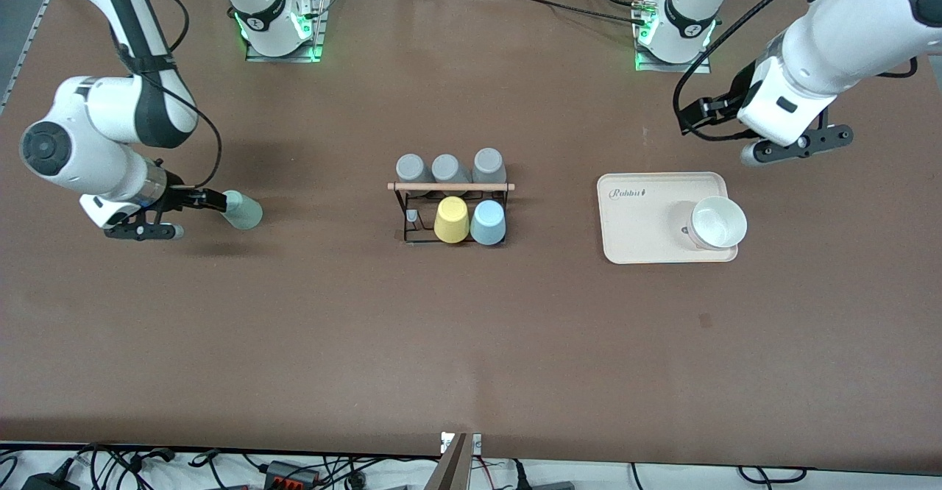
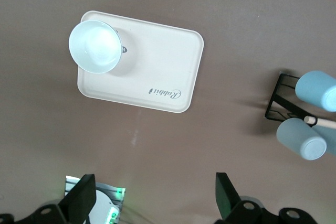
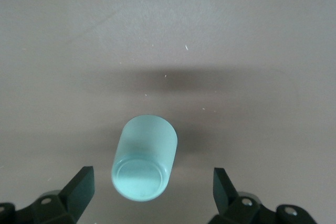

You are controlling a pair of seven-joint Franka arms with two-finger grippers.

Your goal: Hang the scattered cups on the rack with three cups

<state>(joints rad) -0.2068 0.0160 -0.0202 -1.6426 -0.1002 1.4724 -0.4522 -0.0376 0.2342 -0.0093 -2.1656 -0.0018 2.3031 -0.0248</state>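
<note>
With our right gripper (image 3: 152, 195), jaws released, above the green cup (image 1: 243, 210) lying on the worktop toward the right arm's end, we judge lowering to clench comes next, while our left gripper (image 2: 152, 198) waits spread near the tray (image 1: 625, 247).

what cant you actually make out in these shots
- Front view: whether the rack pegs go into the light blue cup, yellow cup and three grey cups; the cups cover them.
- Front view: left gripper fingers, partly hidden by its own wrist.
- Right wrist view: sage green cup mouth faces away.
</note>
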